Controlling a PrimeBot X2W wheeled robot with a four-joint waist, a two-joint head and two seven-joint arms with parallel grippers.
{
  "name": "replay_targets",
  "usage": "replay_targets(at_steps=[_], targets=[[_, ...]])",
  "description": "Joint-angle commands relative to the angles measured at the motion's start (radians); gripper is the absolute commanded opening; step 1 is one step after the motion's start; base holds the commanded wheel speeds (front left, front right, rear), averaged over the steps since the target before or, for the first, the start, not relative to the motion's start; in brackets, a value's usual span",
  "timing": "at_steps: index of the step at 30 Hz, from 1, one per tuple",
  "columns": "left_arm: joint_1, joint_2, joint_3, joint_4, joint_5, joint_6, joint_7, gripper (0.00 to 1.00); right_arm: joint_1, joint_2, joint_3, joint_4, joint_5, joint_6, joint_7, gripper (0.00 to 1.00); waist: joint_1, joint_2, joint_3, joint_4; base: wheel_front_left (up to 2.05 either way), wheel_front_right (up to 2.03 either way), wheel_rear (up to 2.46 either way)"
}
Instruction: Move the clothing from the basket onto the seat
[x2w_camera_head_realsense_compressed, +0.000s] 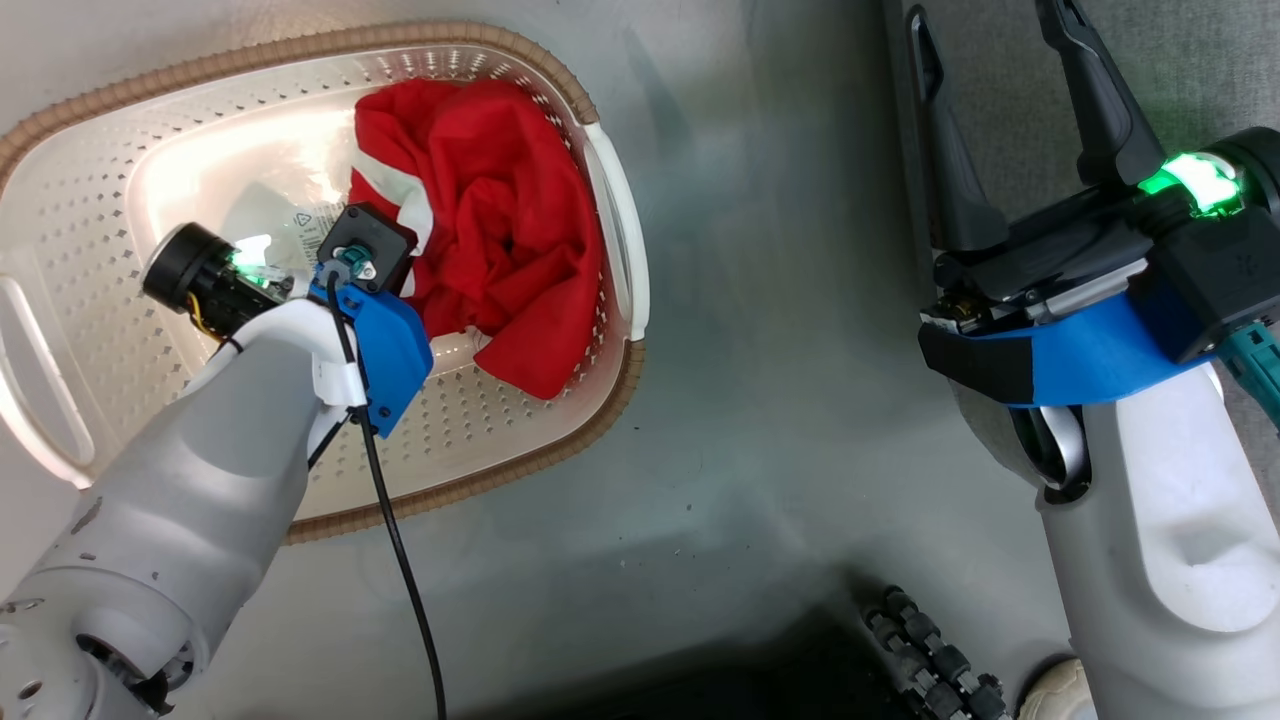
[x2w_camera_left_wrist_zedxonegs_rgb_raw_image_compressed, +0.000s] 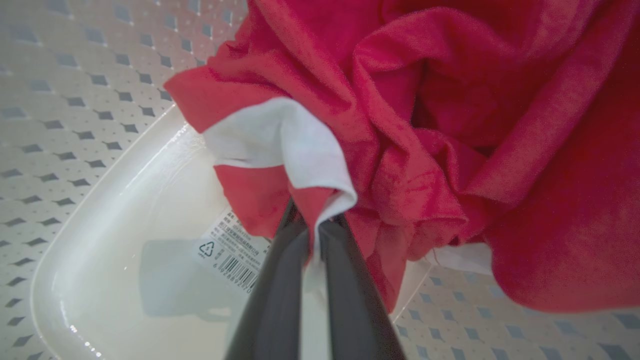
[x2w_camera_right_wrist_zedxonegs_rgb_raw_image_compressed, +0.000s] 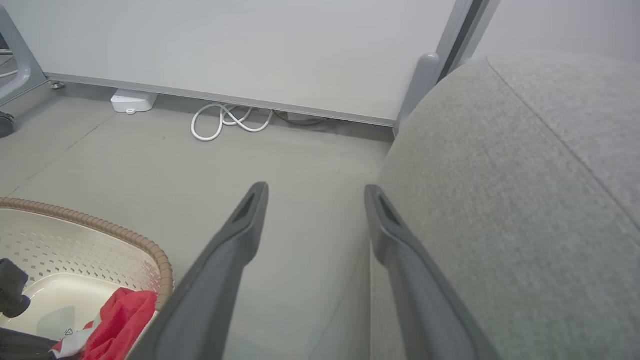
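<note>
Left gripper (x2w_camera_left_wrist_zedxonegs_rgb_raw_image_compressed: 316, 223) pinched shut on a white-trimmed fold of the clothing (x2w_camera_head_realsense_compressed: 510, 220). Garment red, crumpled, bunched against the right wall of the basket (x2w_camera_head_realsense_compressed: 100, 210), with bare bottom to its left. Right gripper (x2w_camera_right_wrist_zedxonegs_rgb_raw_image_compressed: 316, 192) spread wide, empty, over floor (x2w_camera_head_realsense_compressed: 790, 400), just beside the rounded edge of the seat (x2w_camera_right_wrist_zedxonegs_rgb_raw_image_compressed: 505, 200).

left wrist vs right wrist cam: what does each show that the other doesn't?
Left wrist: the left end effector shut on a red-and-white fold of the clothing, with the barcode label close up beneath it. Right wrist: the right end effector open, the grey seat alongside, and a white cable on the floor by the wall. Both: the basket with the red clothing inside.
</note>
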Motion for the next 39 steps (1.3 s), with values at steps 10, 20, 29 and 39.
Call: replay_targets(at_steps=[10, 20, 29, 39], targets=[[0.03, -0.03, -0.005, -0.069, -0.006, -0.001, -0.062, 0.0, 0.01, -0.01, -0.013, 0.021, 0.006, 0.0, -0.004, 1.0, 0.0, 0.0, -0.081, 0.032, 0.0, 0.0, 0.0], [0.071, -0.064, 0.0, -0.178, -0.006, -0.001, -0.092, 0.0, 0.044, -0.034, -0.029, 0.048, 0.004, 0.0, -0.004, 1.0, 0.0, 0.0, -0.204, 0.096, 0.0, 0.0, 0.0], [0.159, -0.061, 0.135, -0.336, 0.041, -0.001, -0.092, 0.0, 0.085, -0.051, -0.042, 0.077, 0.009, 0.0, -0.004, 1.0, 0.0, 0.0, -0.327, 0.15, 0.0, 0.0, 0.0], [0.298, -0.067, 0.316, -0.506, 0.181, -0.001, -0.092, 0.0, 0.16, -0.057, -0.053, 0.118, 0.02, 0.0, -0.004, 1.0, 0.0, 0.0, -0.489, 0.202, 0.0, 0.0, 0.0]])
